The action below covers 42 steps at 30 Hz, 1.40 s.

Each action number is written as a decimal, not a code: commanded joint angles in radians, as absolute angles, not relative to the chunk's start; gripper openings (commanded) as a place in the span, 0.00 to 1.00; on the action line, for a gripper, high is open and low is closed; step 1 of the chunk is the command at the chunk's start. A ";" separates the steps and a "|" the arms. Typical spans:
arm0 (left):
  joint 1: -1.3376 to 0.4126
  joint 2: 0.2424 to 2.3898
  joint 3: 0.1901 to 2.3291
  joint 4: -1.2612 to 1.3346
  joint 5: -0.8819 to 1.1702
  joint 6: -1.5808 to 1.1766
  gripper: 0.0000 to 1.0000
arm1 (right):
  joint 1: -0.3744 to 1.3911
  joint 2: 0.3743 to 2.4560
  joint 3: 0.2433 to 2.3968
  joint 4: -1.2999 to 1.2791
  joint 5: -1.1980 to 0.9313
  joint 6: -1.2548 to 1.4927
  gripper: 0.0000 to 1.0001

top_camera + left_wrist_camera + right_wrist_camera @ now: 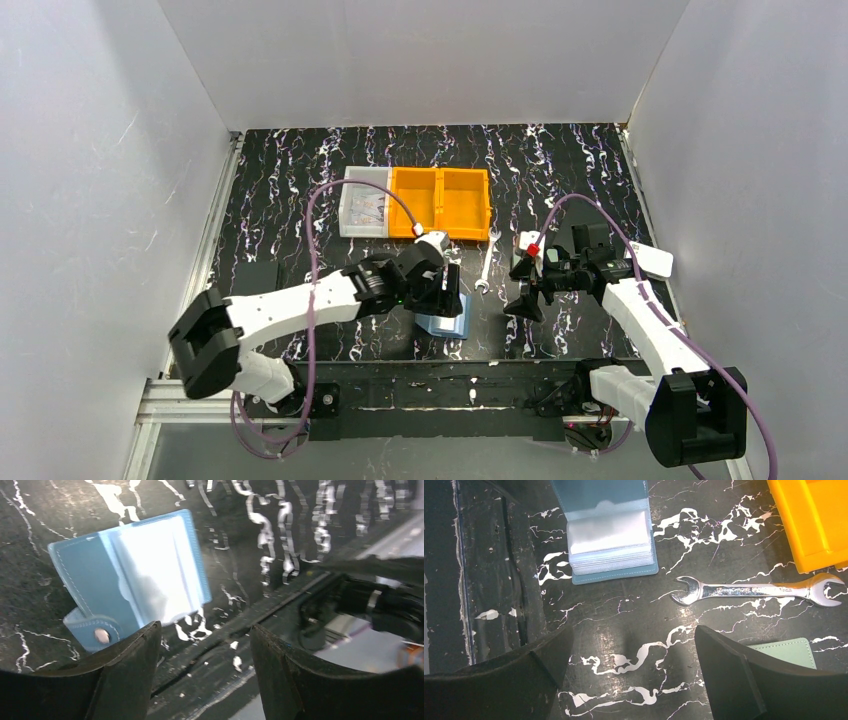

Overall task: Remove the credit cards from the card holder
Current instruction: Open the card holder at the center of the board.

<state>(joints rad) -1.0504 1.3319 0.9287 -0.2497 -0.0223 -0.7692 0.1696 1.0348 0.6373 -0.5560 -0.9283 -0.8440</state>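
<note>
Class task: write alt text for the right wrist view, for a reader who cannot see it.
An open blue card holder, holding pale cards, lies on a black marbled table beside a steel wrench. The right gripper hovers above, jaws open and empty.

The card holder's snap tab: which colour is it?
The snap tab is blue; the left wrist view shows it best.

A silver wrench (756, 590) lies on the marbled table (560, 170) near orange bins (440, 203) and a green pouch (786, 651).
</note>
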 commanded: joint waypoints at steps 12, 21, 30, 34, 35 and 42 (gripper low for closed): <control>-1.052 1.626 1.107 -0.426 -0.158 -0.719 0.65 | 0.163 1.025 0.665 -0.583 -0.933 -0.873 1.00; -1.053 1.661 1.078 -0.391 -0.134 -0.734 0.65 | 0.163 1.033 0.665 -0.583 -0.933 -0.874 1.00; -1.052 1.713 1.071 -0.397 -0.155 -0.751 0.59 | 0.163 1.035 0.664 -0.586 -0.933 -0.875 1.00; -1.052 1.728 1.075 -0.419 -0.174 -0.761 0.53 | 0.163 1.035 0.666 -0.586 -0.934 -0.875 1.00; -1.053 1.729 1.075 -0.420 -0.175 -0.763 0.51 | 0.163 1.035 0.666 -0.587 -0.934 -0.876 1.00; -1.052 1.683 1.051 -0.420 -0.185 -0.784 0.42 | 0.163 1.035 0.667 -0.592 -0.938 -0.880 1.00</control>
